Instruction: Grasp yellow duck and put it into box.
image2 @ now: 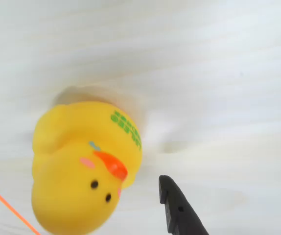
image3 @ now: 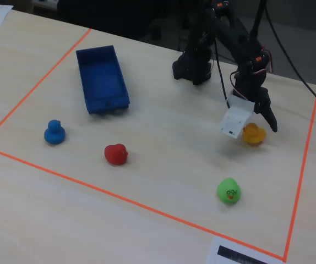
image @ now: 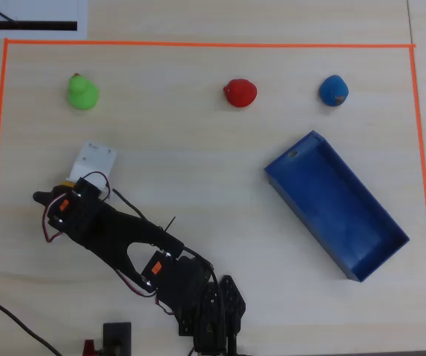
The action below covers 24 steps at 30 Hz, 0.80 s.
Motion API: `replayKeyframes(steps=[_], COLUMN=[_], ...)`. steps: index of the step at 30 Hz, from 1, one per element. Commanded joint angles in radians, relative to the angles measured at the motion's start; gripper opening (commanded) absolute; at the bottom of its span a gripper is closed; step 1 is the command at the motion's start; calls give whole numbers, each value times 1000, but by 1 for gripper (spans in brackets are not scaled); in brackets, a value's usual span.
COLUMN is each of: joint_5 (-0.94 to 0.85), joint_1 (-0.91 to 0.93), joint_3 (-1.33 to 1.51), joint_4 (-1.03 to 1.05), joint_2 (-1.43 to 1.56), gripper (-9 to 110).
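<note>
Over the duck [image2: 81,166], the gripper [image3: 251,125] is hovering with jaws spread wide, straddling it, lining up for the grab

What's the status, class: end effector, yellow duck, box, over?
End effector open, poised over yellow duck, not gripping. Duck on table. Blue box empty, path clear; other ducks far off.

The green duck [image: 82,93] sits nearest to the gripper [image: 68,178], just beyond it in the overhead view. The red duck [image: 240,92] lies further away to the right, and the blue duck [image: 333,90] is the farthest. An orange tape line [image: 198,44] frames the wooden table [image: 198,148].
</note>
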Motion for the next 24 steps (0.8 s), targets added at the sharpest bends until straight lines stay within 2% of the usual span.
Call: replayKeyframes(steps=[1,8,13,14,16,17,18,24], joint_5=[5,8,14,14,26,38,44,31], joint_1=[12,14,14,17,26,29,32,89], joint_3=[0,-3,-3,-3,-6,-9,-9,8], joint_4=[-38,-92,-120,-126,-133,-133,-133,-46], joint_2=[-2,-31,-46,-48,-54,-55,-57,48], gripper=[48,47,43,39,19,6,0,0])
